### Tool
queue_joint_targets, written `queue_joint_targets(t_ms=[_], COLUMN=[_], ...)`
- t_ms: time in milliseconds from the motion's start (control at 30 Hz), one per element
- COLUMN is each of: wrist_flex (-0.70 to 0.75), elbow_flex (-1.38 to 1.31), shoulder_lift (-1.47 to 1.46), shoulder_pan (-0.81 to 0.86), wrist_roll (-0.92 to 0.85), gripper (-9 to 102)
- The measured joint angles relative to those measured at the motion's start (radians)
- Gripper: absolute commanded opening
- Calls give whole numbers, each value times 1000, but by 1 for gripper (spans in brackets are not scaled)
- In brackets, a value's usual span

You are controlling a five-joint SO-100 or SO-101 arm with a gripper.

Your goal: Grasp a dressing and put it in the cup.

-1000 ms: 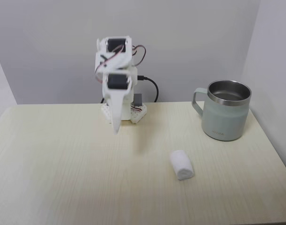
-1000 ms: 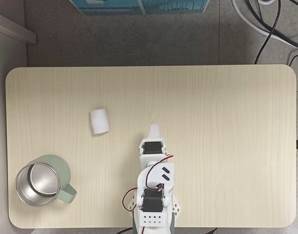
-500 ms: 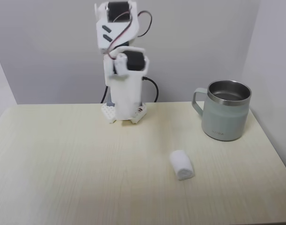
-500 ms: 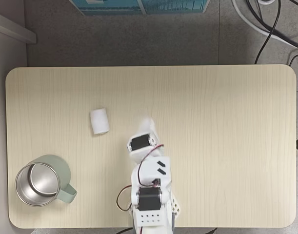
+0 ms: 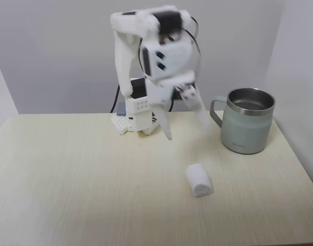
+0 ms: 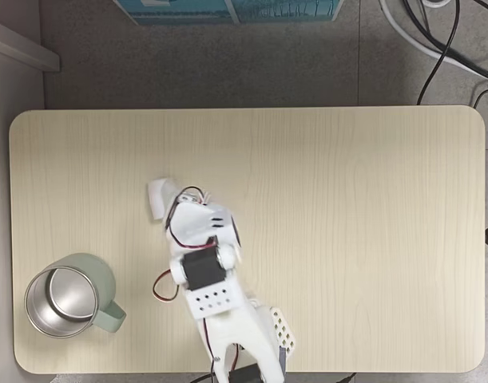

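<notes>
The dressing, a small white gauze roll, lies on the wooden table in front of the cup. The cup is a pale grey-green mug with a steel rim, its handle turned toward the arm. My white gripper hangs blurred in the air above and behind the dressing. It is open, its two fingers spread wide with nothing between them. In the fixed view from above, the arm's wrist covers the right end of the dressing. The cup stands near the lower left corner.
The arm's base sits at the back middle of the table. Walls close in behind and on the right. From above, the table has rounded corners, with cables and a blue box on the floor beyond.
The arm has unfolded from its upright pose and swung out toward the dressing. The gripper went from shut to wide open. Dressing and cup stayed put.
</notes>
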Motion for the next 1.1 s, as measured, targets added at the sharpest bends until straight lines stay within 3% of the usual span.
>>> queue_joint_targets(t_ms=[500, 833, 1000, 1100], wrist_flex=[-118, -198, -227, -247], elbow_flex=[124, 143, 143, 144], shoulder_lift=[511, 670, 690, 690], shoulder_pan=[-60, -103, -129, -118], wrist_roll=[-29, 25, 41, 66], gripper=[33, 31, 20, 1])
